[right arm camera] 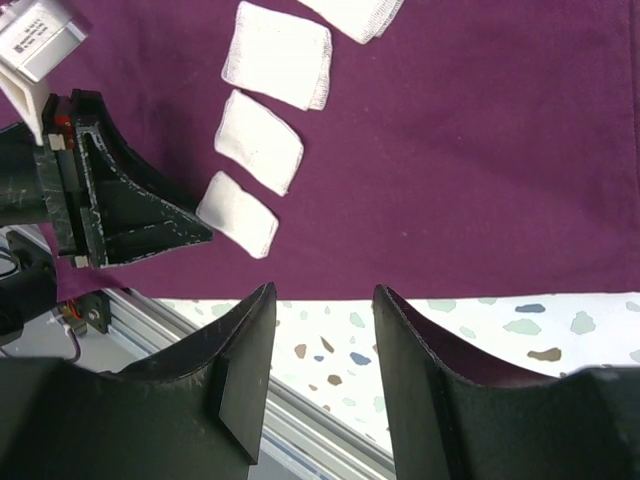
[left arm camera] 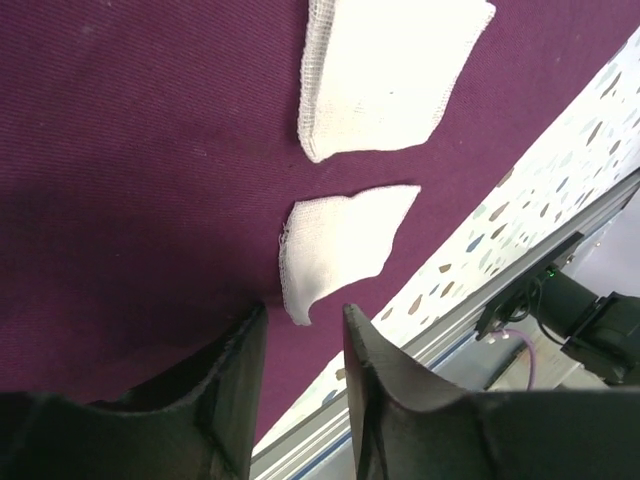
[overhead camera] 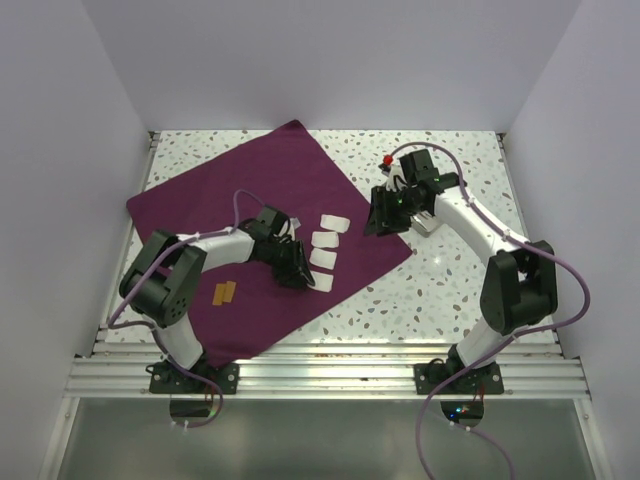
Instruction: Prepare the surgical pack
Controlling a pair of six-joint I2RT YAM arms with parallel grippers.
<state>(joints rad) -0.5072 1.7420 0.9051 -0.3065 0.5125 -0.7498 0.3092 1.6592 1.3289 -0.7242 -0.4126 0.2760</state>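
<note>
Start at your left claw (overhead camera: 297, 272). Its jaws stand part-spread with nothing between them, low over the surgical pack (overhead camera: 270, 190). The pack lies flat as one open sheet, set cornerwise on the table (overhead camera: 450, 290), and it spreads under this claw on every side. So for the left arm there is no reaching towards the cloth, only a choice of where on it to work.

Just ahead of the fingertips (left arm camera: 352, 318) lies the nearest gauze pad (left arm camera: 340, 245), one corner aimed at the jaw gap but apart from it. The next pad (left arm camera: 385, 70) lies further ahead along the same line. The row of pads therefore runs straight away from this claw, not across it.

Your right claw (right arm camera: 325, 292) also has its jaws apart and empty. It hangs right at the cloth's right-hand edge: the cloth lies beneath and ahead of the fingertips, with bare table behind them. That edge runs across the claw, in line with the jaw gap rather than through it.

I judge that relation to be the crux. If a fold comes next, the right arm is the nearer to that edge. You would probably need to turn the wrist or come down over the hem before the jaws could catch it.
</note>
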